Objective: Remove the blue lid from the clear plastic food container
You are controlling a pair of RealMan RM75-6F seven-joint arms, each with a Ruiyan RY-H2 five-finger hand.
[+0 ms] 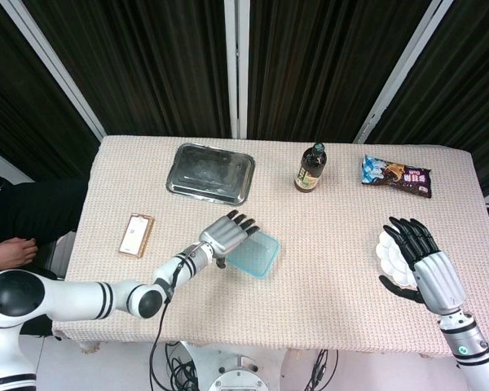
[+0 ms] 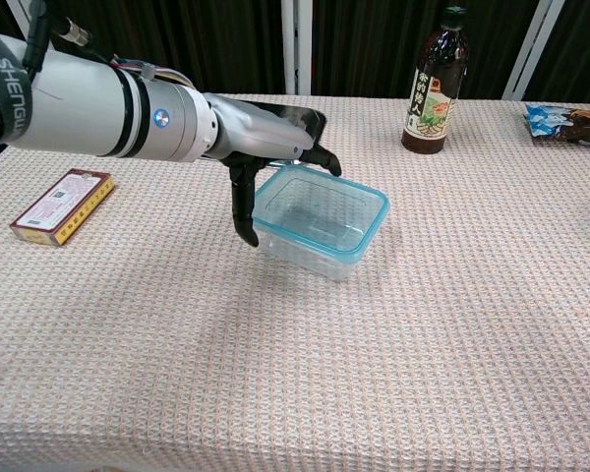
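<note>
1. Nearest, the left hand [image 2: 265, 157] hovers with fingers spread over the left end of the clear container [image 2: 315, 221], its blue lid [image 2: 320, 208] on, at table centre.
2. Right hand [image 1: 428, 265] open, empty, well apart.
3. Risk: the light container may slide or tip if pried unsteadied.
4. Farther: one tray [image 1: 210, 172], one bottle [image 1: 310, 168].

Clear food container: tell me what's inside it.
Nothing shows inside the container; through its clear walls only the tablecloth is visible. The left hand covers its near-left corner, so that part cannot be checked.
</note>
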